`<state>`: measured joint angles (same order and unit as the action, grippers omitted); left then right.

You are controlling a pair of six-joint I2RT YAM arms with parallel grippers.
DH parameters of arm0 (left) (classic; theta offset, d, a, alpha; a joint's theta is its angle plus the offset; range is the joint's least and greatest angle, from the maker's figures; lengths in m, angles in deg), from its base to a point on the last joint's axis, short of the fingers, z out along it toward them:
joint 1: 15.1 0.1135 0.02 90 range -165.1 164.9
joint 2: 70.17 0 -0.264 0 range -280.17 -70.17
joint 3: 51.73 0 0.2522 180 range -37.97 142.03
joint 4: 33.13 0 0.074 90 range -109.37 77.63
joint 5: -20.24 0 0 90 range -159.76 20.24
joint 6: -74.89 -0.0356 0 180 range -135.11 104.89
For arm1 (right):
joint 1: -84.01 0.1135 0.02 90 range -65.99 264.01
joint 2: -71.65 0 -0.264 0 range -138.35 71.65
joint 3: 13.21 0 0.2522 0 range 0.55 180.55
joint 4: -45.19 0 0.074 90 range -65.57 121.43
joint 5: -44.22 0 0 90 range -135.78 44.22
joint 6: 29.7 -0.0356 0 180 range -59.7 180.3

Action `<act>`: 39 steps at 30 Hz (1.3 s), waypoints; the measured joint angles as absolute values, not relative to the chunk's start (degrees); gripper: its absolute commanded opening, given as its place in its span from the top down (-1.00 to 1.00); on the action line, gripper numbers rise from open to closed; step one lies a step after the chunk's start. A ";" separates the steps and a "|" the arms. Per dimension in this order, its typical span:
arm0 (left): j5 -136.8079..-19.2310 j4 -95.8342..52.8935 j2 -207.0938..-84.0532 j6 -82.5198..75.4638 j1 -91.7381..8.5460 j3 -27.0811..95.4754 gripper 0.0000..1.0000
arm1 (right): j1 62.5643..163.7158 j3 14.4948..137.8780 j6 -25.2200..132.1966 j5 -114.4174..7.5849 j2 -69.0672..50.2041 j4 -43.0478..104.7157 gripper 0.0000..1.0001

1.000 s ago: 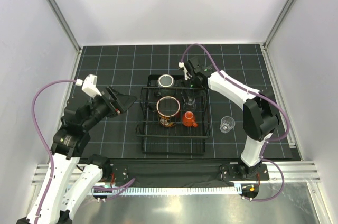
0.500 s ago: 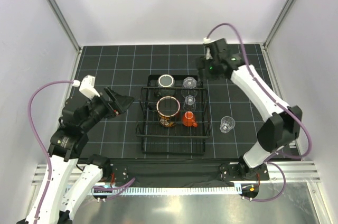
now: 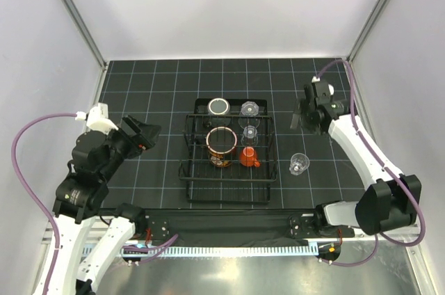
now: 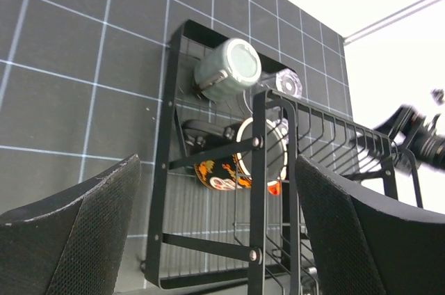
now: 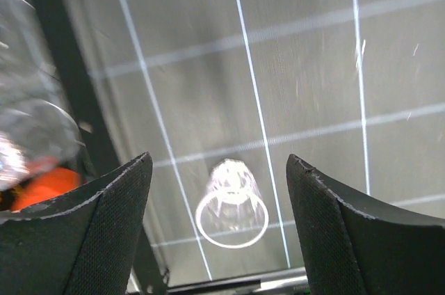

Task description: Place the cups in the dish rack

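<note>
Black wire dish rack (image 3: 228, 170) at mid-counter (image 3: 139, 79), loaded with large mug (image 3: 222, 145), small orange cup (image 3: 248, 157), grey-green cup (image 3: 218, 106) and two clear cups (image 3: 249, 108). Third clear cup (image 3: 299, 163) outside, just right of the rack. Right pincer (image 3: 303, 117) beyond that cup, left pincer (image 3: 144, 132) left of the rack, both released, grasping nothing.

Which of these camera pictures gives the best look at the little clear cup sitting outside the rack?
The right wrist view: the clear cup sits large and central between the fingers, its rim plain to see. The top external view shows it only small, right of the dish rack. The left wrist view doesn't show it.
</note>
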<state>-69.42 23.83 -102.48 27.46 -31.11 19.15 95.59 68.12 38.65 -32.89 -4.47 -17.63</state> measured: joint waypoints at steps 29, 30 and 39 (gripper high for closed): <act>-70.62 25.08 -102.11 22.89 -31.11 21.91 -0.77 | 95.70 50.03 31.18 -30.31 9.98 -21.04 0.24; -70.84 25.08 -102.11 22.85 -31.11 21.91 -0.77 | 95.70 49.87 31.05 -30.53 10.20 -21.10 0.24; -72.50 25.08 -102.70 22.23 -31.11 22.60 -0.76 | 95.70 49.00 28.40 -30.92 11.27 -23.92 0.14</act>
<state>-72.50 25.08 -102.70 22.23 -31.11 22.60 95.70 49.00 28.40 -30.92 11.27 -23.92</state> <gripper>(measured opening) 0.885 0.418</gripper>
